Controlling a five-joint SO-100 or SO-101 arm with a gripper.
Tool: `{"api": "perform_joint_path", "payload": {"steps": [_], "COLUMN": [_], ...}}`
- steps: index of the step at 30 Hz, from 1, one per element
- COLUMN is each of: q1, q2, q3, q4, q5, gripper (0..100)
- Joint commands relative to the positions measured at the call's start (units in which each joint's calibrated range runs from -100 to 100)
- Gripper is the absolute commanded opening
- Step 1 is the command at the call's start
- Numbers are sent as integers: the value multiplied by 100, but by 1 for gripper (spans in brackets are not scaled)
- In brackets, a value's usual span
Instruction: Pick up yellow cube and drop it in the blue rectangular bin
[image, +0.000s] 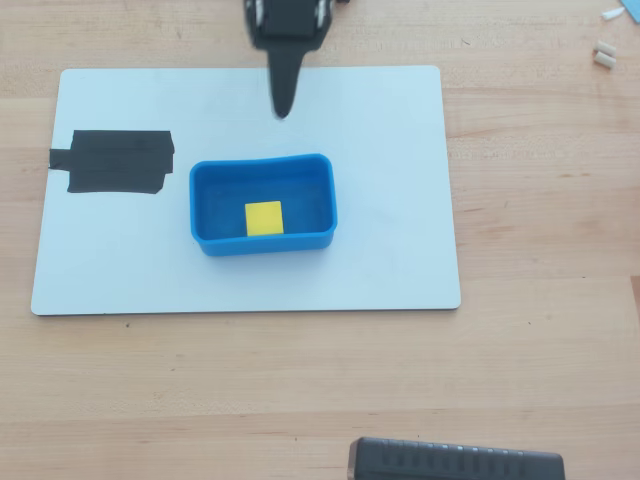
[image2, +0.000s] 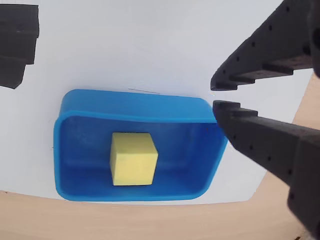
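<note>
The yellow cube (image: 264, 218) lies on the floor of the blue rectangular bin (image: 208, 192), near its middle. The bin stands on a white board. In the wrist view the cube (image2: 133, 158) sits flat inside the bin (image2: 135, 106). My black gripper (image: 283, 102) hangs above the board beyond the bin's far rim, apart from bin and cube. In the wrist view the gripper (image2: 214, 96) enters from the right. Its two fingertips are nearly touching and hold nothing.
The white board (image: 400, 250) lies on a wooden table. A patch of black tape (image: 115, 162) is on the board's left part. A black device (image: 455, 462) sits at the table's front edge. Small white bits (image: 603, 55) lie at the far right.
</note>
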Motion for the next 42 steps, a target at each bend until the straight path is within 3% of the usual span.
{"api": "perform_joint_path", "payload": {"steps": [1,12,16,42], "q1": [-291,-351,-403,-445], "q2": [-1080,-3049,-4378,-4378], "q3": [617,2835,3372,3381], "q4": [83,-8,429,446], "q5": [-44,-59,-68,-78], "gripper": [0,0,0,0]}}
